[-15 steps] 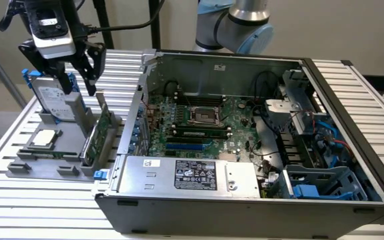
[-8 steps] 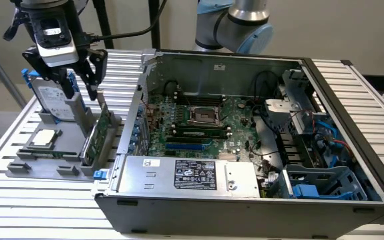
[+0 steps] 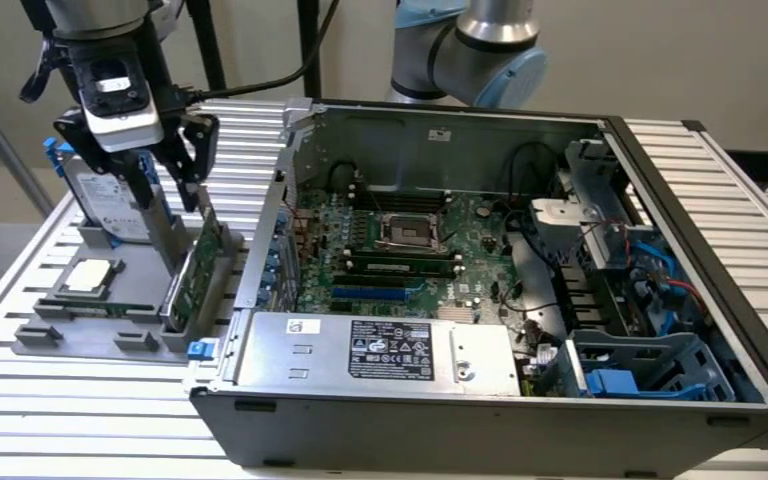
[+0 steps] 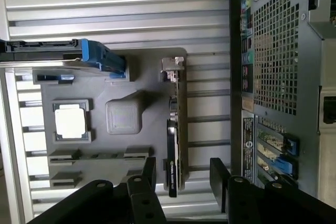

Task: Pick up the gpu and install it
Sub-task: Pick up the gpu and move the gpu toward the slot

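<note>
GPU (image 3: 195, 275) noted on edge in a slot of the grey holder (image 3: 84, 340), at nine o'clock in the exterior view, green board face toward the computer case (image 3: 491, 440) and just beside its wall. From the wrist, it is seen edge-on (image 4: 176, 135), bracket end away from the camera.

Gripper (image 3: 173, 195) hangs over the card at eleven o'clock of it, jaws spread wide and nothing held. The fingers (image 4: 149, 170) are seen on either side of the card's upper edge, apart from it.

Risks, as judged: the card is thin and stands tall. A closure off-centre could tip it in the slot or land one pad on the cooler rather than the board. A skewed lift could bind it against the holder's upright.

Around it: hard drive (image 3: 104, 200) with blue rails stands at ten o'clock of the card, near the gripper's outer finger, so contact there is possible. Processor chip (image 3: 91, 275) lies flat at nine o'clock, well clear. Case wall crowds the three o'clock side. All rests on the slatted worktop (image 3: 37, 400).
</note>
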`<action>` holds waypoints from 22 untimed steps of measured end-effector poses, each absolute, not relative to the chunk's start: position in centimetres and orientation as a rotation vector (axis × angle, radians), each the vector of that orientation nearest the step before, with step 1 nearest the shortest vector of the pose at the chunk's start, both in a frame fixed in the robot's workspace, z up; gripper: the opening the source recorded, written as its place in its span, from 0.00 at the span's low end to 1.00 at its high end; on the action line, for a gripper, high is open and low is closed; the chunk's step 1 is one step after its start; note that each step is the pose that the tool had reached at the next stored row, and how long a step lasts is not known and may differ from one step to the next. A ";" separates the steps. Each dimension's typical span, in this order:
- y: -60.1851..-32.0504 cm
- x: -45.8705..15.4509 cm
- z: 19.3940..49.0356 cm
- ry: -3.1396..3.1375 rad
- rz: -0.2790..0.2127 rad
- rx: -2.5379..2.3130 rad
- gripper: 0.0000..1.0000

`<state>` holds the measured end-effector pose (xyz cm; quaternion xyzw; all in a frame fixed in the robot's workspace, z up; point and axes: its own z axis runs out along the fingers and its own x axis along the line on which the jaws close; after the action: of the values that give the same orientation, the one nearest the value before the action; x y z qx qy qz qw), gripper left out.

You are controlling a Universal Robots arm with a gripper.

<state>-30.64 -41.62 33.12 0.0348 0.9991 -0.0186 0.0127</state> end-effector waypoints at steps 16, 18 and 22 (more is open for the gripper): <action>-41.7 -30.8 30.2 3.114 -0.058 0.109 0.54; -41.7 -30.8 29.8 3.114 -0.058 0.109 0.54; -41.8 -30.8 29.1 3.114 -0.058 0.109 0.54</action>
<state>-30.84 -41.76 29.11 0.0348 0.9991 -0.0186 0.0127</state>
